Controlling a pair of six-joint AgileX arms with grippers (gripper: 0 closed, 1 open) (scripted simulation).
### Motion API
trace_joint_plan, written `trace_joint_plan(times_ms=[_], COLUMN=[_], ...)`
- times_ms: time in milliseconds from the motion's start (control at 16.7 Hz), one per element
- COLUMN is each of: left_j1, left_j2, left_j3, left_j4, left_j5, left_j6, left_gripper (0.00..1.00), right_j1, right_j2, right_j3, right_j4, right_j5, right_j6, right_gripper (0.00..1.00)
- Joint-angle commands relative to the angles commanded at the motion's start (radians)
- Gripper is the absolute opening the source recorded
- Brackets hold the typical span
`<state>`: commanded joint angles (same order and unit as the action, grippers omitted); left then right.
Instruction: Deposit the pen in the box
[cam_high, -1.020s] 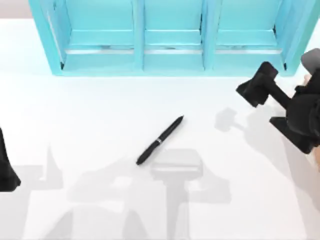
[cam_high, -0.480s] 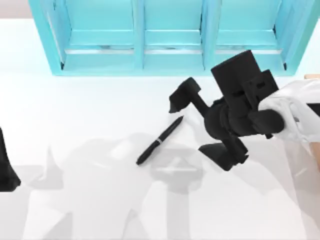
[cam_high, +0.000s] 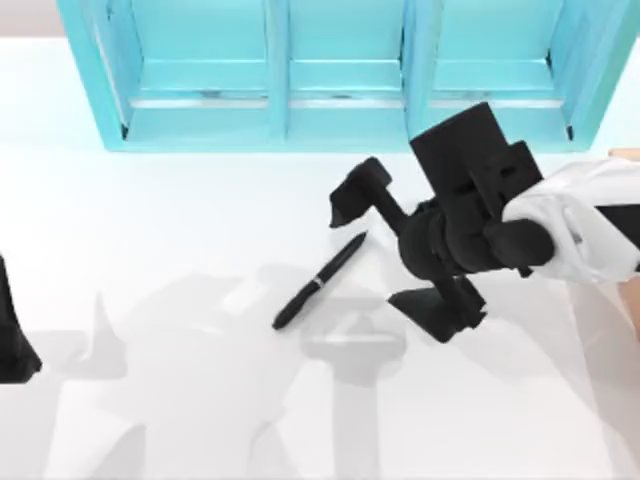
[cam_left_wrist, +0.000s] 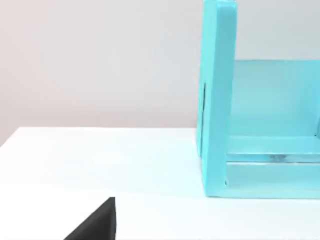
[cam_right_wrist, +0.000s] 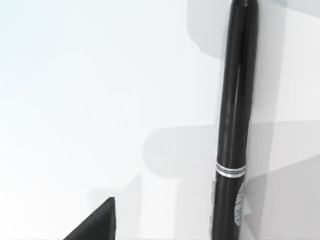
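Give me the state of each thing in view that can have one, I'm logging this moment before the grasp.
pen: lying flat on the table, diagonal, not gripped.
right gripper: open, fingers spread, above the table just right of the pen's upper end.
left gripper: parked at the table's left edge.
turquoise shelf unit: upright at the back, its three compartments open to the front.

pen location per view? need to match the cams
Top view: the pen lies diagonally on the white table, centre, in front of the turquoise shelf unit, with the right gripper beside its upper end.
Left wrist view: no pen; shelf unit on the table.
Right wrist view: pen close up, lying on the table.
Shared landmark: the white table.
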<state>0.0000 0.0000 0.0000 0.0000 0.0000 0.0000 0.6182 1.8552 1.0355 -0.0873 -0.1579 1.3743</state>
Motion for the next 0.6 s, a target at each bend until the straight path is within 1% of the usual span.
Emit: trace_joint_plan(times_ms=[120, 420, 600], left_j1=[0.000, 0.000, 0.000], left_j2=[0.000, 0.000, 0.000], left_j3=[0.000, 0.000, 0.000], left_j4=[0.000, 0.000, 0.000], left_j5=[0.000, 0.000, 0.000], left_j6=[0.000, 0.000, 0.000], left_gripper=[1.00, 1.00, 1.00], right_j1=[0.009, 0.032, 0.038], right_j2=[0.058, 0.293, 0.358], right_j3=[0.034, 0.152, 0.190], right_j4=[0.028, 0.134, 0.169], right_j5=[0.004, 0.021, 0.027], right_j6=[0.007, 0.026, 0.032], right_gripper=[1.00, 1.00, 1.00])
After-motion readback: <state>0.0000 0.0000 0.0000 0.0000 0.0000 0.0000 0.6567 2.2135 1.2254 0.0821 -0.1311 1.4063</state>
